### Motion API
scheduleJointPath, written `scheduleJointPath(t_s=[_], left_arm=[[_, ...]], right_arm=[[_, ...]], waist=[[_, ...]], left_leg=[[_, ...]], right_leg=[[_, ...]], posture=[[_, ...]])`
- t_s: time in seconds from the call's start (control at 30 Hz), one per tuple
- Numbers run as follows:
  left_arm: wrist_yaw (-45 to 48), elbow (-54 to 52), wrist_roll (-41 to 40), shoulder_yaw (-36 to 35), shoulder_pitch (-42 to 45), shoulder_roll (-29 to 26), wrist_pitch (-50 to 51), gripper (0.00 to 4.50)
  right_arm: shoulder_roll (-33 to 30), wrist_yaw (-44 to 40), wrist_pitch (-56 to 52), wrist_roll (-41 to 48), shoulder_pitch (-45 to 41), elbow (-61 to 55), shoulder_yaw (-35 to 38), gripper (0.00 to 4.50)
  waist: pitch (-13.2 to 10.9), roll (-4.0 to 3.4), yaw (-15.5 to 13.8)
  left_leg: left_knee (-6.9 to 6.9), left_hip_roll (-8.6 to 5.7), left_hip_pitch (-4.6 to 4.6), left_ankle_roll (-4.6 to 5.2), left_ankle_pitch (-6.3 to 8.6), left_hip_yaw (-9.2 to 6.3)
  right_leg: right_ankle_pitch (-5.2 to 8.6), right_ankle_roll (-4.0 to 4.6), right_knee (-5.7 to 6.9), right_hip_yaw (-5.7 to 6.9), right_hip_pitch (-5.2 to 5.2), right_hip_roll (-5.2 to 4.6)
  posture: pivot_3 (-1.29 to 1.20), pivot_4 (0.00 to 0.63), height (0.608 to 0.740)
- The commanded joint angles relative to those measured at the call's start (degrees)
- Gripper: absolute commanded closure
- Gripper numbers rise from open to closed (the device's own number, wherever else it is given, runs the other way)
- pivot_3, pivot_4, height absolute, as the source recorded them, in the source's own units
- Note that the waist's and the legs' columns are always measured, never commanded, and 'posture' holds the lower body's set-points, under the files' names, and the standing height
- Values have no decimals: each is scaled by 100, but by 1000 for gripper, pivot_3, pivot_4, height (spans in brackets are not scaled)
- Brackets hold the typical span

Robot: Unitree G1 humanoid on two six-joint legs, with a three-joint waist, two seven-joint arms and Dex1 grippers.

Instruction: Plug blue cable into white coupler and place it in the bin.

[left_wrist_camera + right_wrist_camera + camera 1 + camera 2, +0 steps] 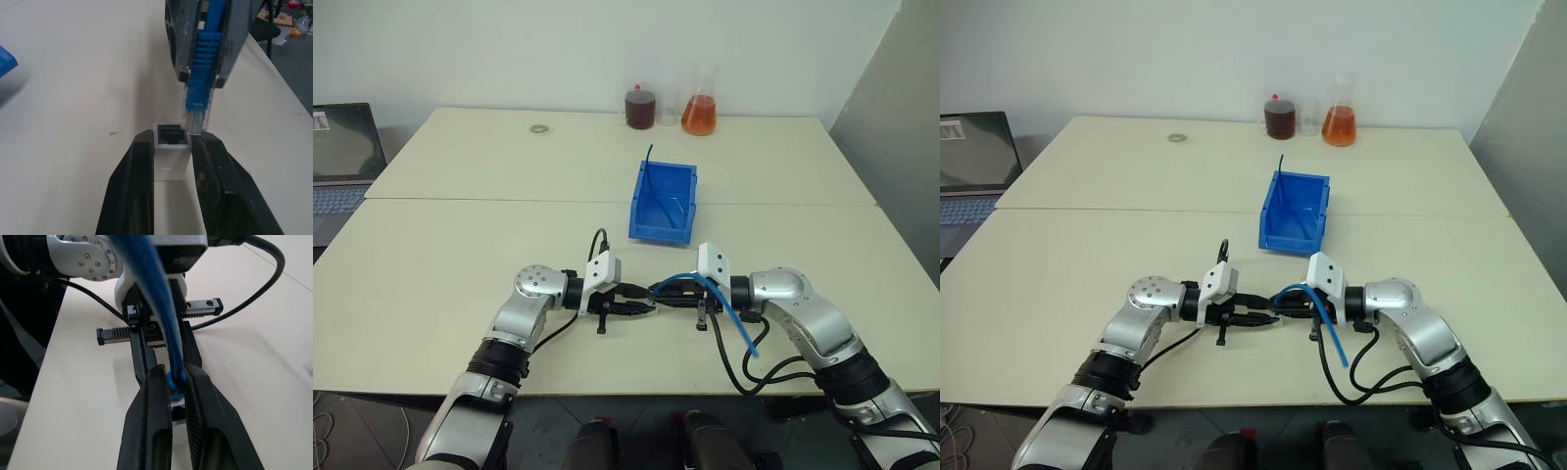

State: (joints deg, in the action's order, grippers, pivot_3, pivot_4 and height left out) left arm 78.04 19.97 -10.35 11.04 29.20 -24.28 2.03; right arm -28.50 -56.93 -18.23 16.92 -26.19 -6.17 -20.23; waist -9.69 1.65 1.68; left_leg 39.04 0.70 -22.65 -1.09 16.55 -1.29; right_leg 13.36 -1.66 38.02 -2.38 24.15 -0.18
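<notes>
- Above the near table [460,255] edge, the two grippers meet tip to tip.
- Left gripper [171,147] is clamped on the white coupler [171,156], which sits between its fingers with the dark socket facing outward.
- Right gripper [201,78] pinches the blue cable [203,58] just behind its clear plug [195,120]; the plug tip sits at the socket's rim, slightly to one side and not seated.
- Beyond both, well apart, stands the bin [663,203].
</notes>
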Motion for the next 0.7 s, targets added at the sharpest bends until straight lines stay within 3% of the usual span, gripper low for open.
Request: scheduleJointPath(t_s=[0.03,0.7], left_arm=[[-65,-249,-65,43,1,-12,45,3731],[-127,-430,-131,75,-12,-2,227,3731]], right_arm=[[73,-125,335,-252,-24,240,-103,4390],[72,-614,242,-405,-470,876,-16,4390]], waist=[[0,0,0],[1,-1,0]], left_leg=[[0,0,2,0,0,1],[0,0,16,-1,-1,2]], right_leg=[[0,0,0,0,-2,0],[0,1,4,-3,-11,1]], posture=[[0,150,740],[0,150,740]])
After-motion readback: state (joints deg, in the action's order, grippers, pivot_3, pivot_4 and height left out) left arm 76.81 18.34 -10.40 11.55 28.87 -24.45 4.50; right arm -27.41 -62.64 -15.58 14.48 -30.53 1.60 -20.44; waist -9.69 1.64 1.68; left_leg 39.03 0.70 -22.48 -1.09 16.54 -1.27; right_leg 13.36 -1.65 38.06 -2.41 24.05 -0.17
